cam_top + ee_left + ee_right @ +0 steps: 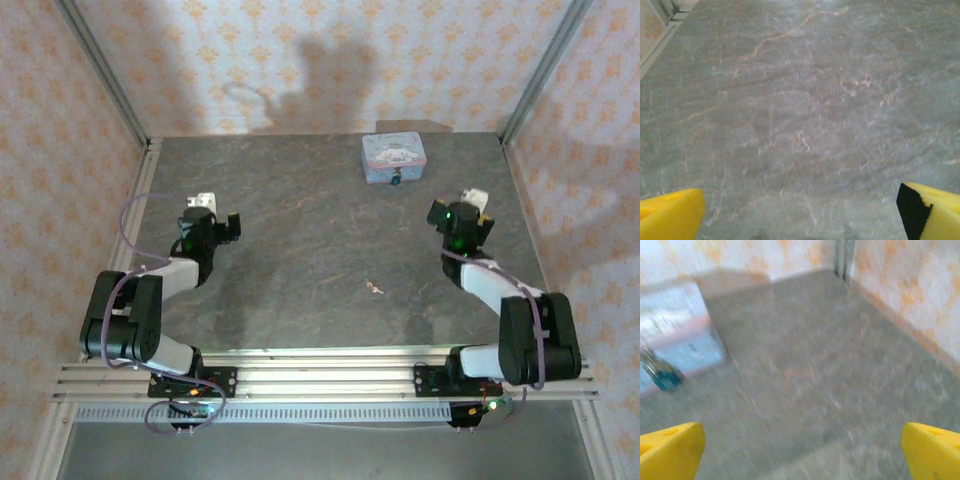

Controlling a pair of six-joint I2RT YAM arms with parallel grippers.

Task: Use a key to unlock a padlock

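From the top external camera, the grey stone-patterned tabletop (300, 250) is carrying a light-blue tin (393, 156) by its far edge, a little right of the middle. The padlock (397, 182) is showing as a tiny dark speck touching the tin's near side. I cannot make out the key. The left gripper (212, 216) is hanging near the left edge and the right gripper (462, 208) near the right edge. From this height I cannot tell how their jaws are standing.

In the left wrist view, the left gripper (800, 220) is holding its jaws wide. Its 2 yellow fingers (670, 215) are sitting in the bottom corners with bare tabletop between them.

In the right wrist view, which is blurred, the right gripper (800, 455) is spreading its jaws wide over bare tabletop. The tin (675, 335) is sitting at the left, with the padlock (662, 375) resting against its front face. A patterned wall (900, 285) is running along the tabletop's right edge.
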